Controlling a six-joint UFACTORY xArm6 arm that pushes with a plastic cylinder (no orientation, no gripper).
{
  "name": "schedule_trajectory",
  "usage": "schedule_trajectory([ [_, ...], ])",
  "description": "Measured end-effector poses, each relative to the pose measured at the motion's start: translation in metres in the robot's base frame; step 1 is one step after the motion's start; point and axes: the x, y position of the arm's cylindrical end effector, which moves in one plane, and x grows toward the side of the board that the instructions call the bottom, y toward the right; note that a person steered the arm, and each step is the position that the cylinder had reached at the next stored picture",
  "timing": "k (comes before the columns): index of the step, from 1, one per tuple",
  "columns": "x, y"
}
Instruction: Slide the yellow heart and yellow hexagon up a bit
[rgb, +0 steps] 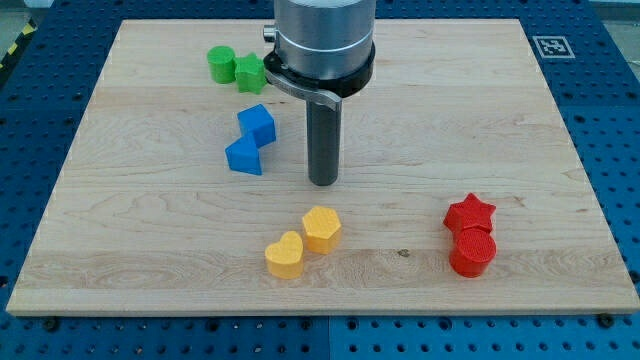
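The yellow heart (285, 255) lies near the view's bottom centre. The yellow hexagon (321, 229) touches it on its upper right. My tip (323, 181) rests on the board above the hexagon, with a small gap between them. The tip is to the right of the two blue blocks.
A blue cube (257, 123) and a second blue block (245, 156) sit left of the tip. A green cylinder (221, 64) and a second green block (249, 73) lie at the top left. A red star (470, 213) and red cylinder (472, 252) lie at the right. The wooden board (560, 150) ends near the yellow blocks' bottom.
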Motion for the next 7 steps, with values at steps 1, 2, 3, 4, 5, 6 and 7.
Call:
schedule_trajectory([
  [1,0.0,-0.031],
  [2,0.006,-0.065],
  [3,0.036,-0.091],
  [4,0.086,-0.095],
  [5,0.125,-0.093],
  [6,0.125,-0.092],
  [7,0.125,-0.058],
])
